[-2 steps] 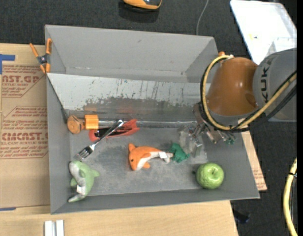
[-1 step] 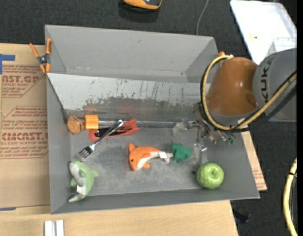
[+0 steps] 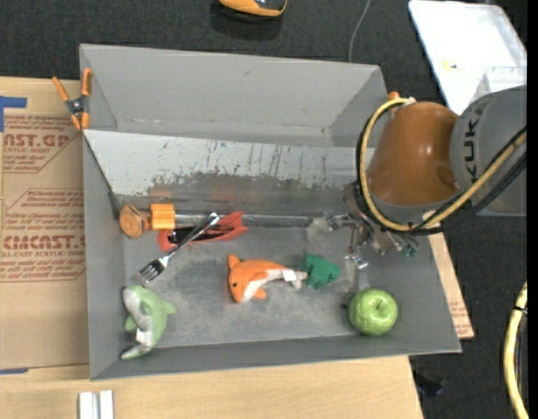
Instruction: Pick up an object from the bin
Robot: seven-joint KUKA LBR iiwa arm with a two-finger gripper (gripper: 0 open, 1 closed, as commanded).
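Grey bin [image 3: 251, 85], sparse clutter. Gripper [image 3: 356, 256] low at right; how wide it stands, cannot tell. Nearest: apple [image 3: 372, 311] just on its near side, small green toy [image 3: 320, 271] just left. Risks: round apple may roll from a pinch; toy may get shoved into orange fish [image 3: 251, 279].

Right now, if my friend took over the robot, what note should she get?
Gripper: low at the right side of the grey metal bin; I cannot tell if it is open or shut.
Nearest things: the round green apple just in front of it and the small dark-green toy to its left.
Further left: the orange fish-shaped toy, the black-handled metal fork and the pale green soft toy.
Done: nothing lifted; everything lies on the bin floor.
Left: grip one thing and lift it out.
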